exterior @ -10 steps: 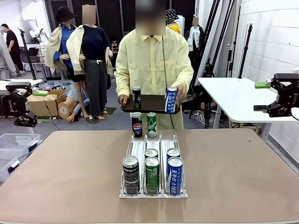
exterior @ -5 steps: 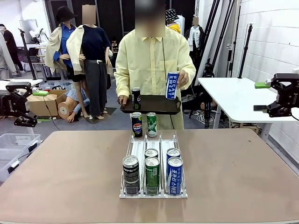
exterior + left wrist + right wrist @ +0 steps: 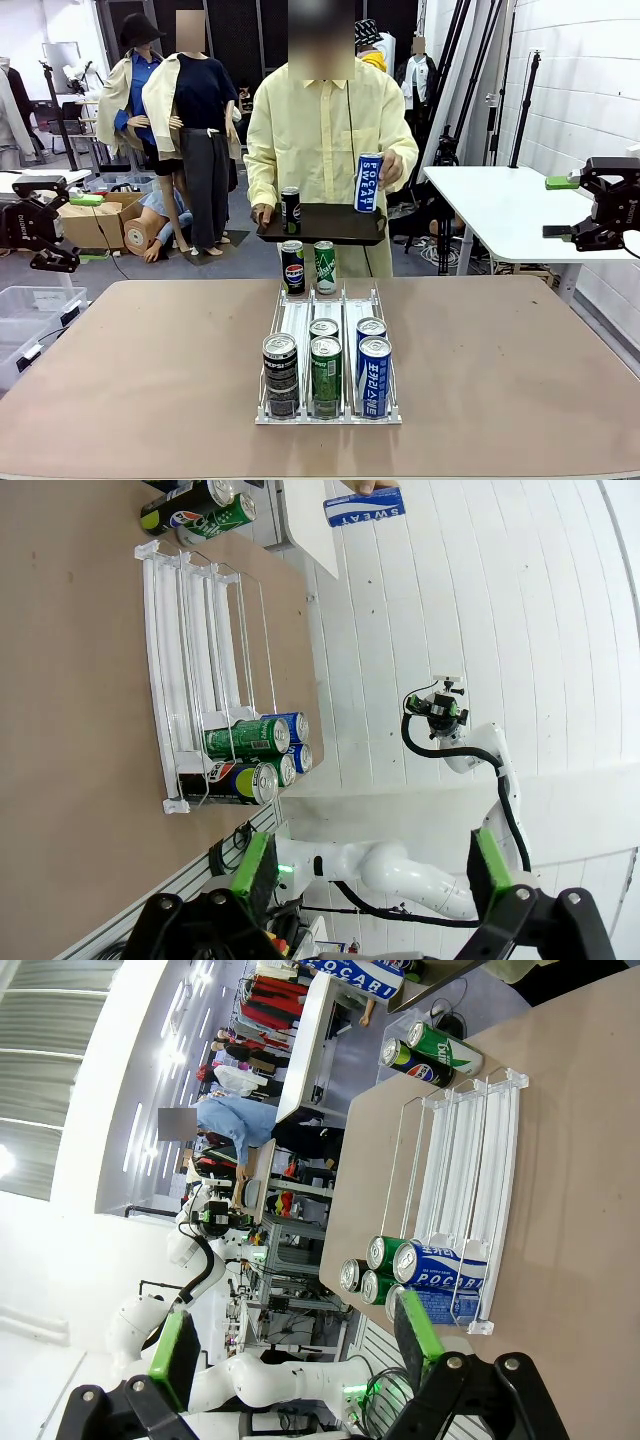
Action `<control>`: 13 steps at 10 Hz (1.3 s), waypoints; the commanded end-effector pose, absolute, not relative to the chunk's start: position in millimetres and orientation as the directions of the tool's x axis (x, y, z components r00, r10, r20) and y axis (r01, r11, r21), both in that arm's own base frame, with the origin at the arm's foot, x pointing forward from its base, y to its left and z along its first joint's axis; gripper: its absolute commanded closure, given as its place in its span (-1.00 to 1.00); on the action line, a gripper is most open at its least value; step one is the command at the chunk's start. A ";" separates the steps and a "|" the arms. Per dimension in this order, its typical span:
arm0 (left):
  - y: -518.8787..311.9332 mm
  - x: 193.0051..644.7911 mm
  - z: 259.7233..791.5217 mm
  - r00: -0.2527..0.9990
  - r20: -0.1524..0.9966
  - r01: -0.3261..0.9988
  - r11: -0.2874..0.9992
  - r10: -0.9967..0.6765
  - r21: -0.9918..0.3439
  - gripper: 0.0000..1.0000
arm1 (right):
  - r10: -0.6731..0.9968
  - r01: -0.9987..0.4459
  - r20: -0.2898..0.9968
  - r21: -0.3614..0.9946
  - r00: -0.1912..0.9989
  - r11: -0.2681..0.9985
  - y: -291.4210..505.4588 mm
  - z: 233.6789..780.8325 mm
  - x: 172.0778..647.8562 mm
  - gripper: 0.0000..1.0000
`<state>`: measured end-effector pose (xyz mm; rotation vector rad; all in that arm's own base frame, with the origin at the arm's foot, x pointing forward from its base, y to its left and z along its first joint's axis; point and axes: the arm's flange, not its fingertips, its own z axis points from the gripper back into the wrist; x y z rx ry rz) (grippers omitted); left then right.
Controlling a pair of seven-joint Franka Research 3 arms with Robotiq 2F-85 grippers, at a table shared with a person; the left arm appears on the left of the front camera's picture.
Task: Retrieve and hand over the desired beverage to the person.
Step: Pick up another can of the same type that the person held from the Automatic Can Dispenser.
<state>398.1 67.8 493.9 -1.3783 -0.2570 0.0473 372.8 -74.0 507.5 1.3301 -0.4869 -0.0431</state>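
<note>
Person (image 3: 320, 130) stands beyond rack's (image 3: 328, 318) far end, legs hidden by table (image 3: 520, 360). Holds blue Pocari can (image 3: 368, 183) above tray (image 3: 330, 228); grip partly hidden. Can higher than a sec ago. L gripper (image 3: 370, 865), R gripper (image 3: 298, 1348): fingers spread, empty, well off rack.

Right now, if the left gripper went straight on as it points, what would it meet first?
Probably nothing near: the left gripper aims just over the front cans, toward the far wall; depth is unclear.
</note>
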 end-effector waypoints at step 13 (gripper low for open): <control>68.0 395.9 495.9 0.969 0.158 0.122 0.190 0.190 -0.974 -1.00 | -0.304 -0.253 0.321 0.937 0.897 0.240 -73.0 508.1 373.6 -1.00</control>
